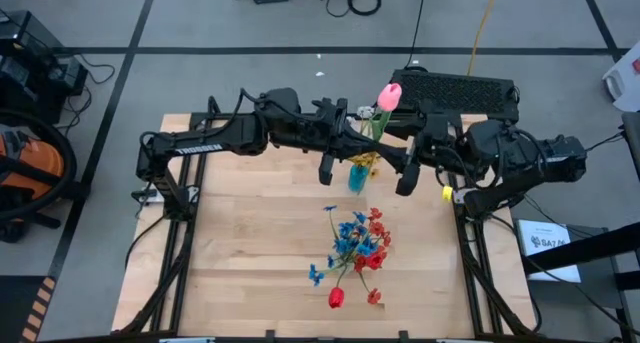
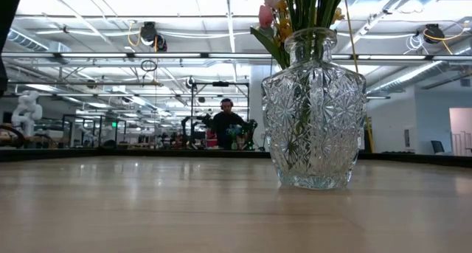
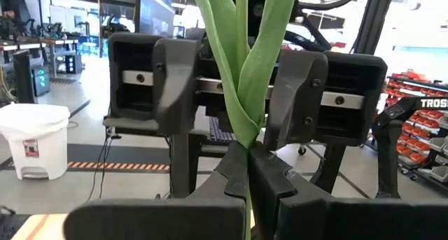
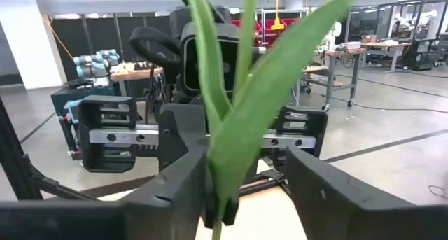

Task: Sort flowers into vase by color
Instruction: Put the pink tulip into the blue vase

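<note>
Pinching the pink tulip's [image 1: 389,95] green stem [image 3: 241,93] above the vase [image 1: 357,176], the left claw [image 3: 246,171] is clamped; the right claw [image 4: 241,177] stands apart around it. Light, bendy, slippery: grip low, below the leaves.

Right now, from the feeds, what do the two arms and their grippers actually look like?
Both arms are dark, black and jointed. The left arm bears a pale label strip; the right arm has bulky rounded housings. The left gripper and right gripper have black angular fingers; silver rails cross the gripper bodies opposite.
</note>
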You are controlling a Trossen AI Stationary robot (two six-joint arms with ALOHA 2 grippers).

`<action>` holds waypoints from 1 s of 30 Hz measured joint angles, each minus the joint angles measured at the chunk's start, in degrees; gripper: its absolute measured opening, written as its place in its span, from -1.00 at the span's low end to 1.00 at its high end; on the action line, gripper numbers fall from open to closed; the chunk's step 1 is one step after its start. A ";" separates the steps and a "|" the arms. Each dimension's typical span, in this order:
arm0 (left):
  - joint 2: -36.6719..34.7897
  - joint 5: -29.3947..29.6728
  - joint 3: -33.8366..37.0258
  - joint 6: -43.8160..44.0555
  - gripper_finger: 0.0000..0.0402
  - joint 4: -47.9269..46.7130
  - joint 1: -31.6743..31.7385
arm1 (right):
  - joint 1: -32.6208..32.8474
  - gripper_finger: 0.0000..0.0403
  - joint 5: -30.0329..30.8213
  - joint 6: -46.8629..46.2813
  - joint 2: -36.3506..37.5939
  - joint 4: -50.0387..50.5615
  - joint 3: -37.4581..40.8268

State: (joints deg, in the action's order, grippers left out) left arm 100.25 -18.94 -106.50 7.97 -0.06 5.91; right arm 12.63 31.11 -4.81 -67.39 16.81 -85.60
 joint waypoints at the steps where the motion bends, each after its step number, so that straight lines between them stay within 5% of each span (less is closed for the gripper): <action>1: 0.00 0.02 0.00 0.00 -0.99 -0.30 0.00 | -0.08 -0.10 0.02 0.28 -0.18 -0.02 0.00; 11: 0.00 1.40 0.00 0.36 -0.90 -0.67 0.03 | -0.24 -0.93 -0.07 2.83 -0.72 -0.83 0.00; 22: -1.30 2.05 0.09 0.70 -0.31 -2.64 1.84 | -0.26 -0.97 4.14 4.45 2.12 -0.16 0.11; 30: -8.64 1.12 0.02 3.38 -0.21 -7.20 5.19 | 1.52 -0.97 10.53 -4.50 14.49 16.25 -0.02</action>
State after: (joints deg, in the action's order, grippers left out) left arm 91.61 -17.82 -106.48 11.34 -7.27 11.11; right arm 14.14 41.64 -9.31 -52.90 33.06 -85.62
